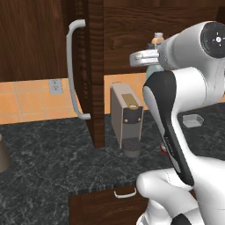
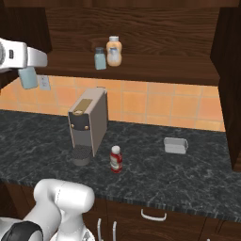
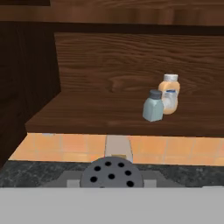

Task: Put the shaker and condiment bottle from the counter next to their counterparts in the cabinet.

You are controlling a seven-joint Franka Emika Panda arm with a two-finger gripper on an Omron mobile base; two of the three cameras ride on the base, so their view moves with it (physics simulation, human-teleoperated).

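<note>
The arm is reaching up toward the open cabinet (image 2: 141,66), and the tool (image 2: 29,70) is clamped on the shaker (image 2: 28,77), holding it in the air off to the left of the shelf, well above the tabletop (image 2: 197,174). In the hand view the shaker's dark perforated cap (image 3: 111,173) is sitting right at the bottom, between the tool's tips.

On the cabinet shelf the matching shaker (image 2: 100,58) is standing upright with the tan-orange bottle (image 2: 113,51) just beside it, slightly behind and to its right; whether they are touching I cannot tell.

The condiment bottle (image 2: 116,159) is standing upright on the tabletop, near the base of the grey coffee machine (image 2: 88,124), on its right. A small pale tray (image 2: 175,145) is lying farther right, well apart from the bottle.

The cabinet door (image 1: 94,70) is hanging open, edge-on in the left base view, with its curved grey handle (image 1: 72,70) facing left. Brown drawers (image 2: 155,219) with silver handles are sitting under the tabletop.
</note>
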